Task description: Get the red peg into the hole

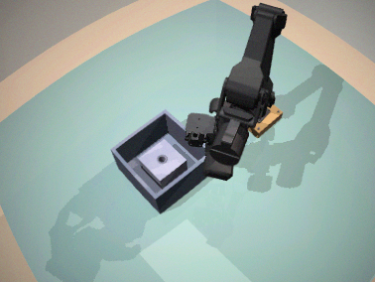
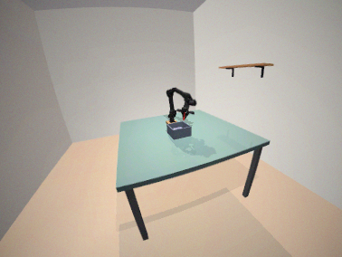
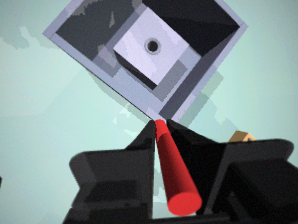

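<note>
Your gripper (image 2: 185,112) (image 3: 159,123) is closing on the peg (image 2: 184,116) (image 3: 176,172), its 2 fingers standing nearly together with the red shaft between them. You are carrying the peg above the table (image 1: 79,114) (image 2: 149,154) (image 3: 30,90), near 1 corner of the box (image 1: 183,188) (image 2: 179,131) (image 3: 131,102); it is not entering the box. In the exterior view the peg is hanging close to upright; whether it is leaning slightly, you cannot tell.

Faults to guard against: the box wall is standing between the peg and the plate (image 1: 171,166) (image 3: 137,42), so crossing too low would probably be knocking the tip on the rim, turning the peg in the grip or shoving the box. The hole (image 1: 162,159) (image 3: 152,46) is looking only a little wider than the shaft, so a small tilt or offset would likely be leaving the peg jammed on its edge. Opening early would be dropping it loose beside the plate. The fingers are also likely to be running short of room between the 4 walls if you are descending off centre.

Other items: the orange block (image 1: 268,121) (image 2: 170,122) (image 3: 242,136) is lying under the arm's base, away from the route to the hole. 1 shelf (image 2: 246,66) is hanging on the wall, well apart from the work.
</note>
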Tool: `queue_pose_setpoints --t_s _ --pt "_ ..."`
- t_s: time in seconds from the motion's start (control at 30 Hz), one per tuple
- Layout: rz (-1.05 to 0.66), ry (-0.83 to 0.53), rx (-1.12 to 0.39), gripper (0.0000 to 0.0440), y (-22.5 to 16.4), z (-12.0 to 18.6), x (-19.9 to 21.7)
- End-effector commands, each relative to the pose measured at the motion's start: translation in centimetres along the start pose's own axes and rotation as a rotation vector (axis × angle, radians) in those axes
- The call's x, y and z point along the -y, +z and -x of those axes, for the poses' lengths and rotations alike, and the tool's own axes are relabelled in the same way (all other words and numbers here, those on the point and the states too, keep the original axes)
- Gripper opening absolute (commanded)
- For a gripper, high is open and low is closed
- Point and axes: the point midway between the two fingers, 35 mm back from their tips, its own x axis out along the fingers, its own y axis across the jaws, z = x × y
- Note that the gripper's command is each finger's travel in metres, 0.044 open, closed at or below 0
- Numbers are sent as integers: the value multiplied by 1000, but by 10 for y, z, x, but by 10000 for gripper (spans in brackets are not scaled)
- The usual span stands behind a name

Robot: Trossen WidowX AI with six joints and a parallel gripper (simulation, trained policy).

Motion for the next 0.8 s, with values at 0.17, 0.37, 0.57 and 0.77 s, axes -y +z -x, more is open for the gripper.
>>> queue_pose_setpoints --t_s 0.17,0.37,0.57,0.77 --pt "-83 2 42 0 43 -9 1" --pt "-105 -2 52 0 68 -25 3" --pt "-98 0 42 0 87 -43 5" --pt "-62 8 14 1 98 -62 7"
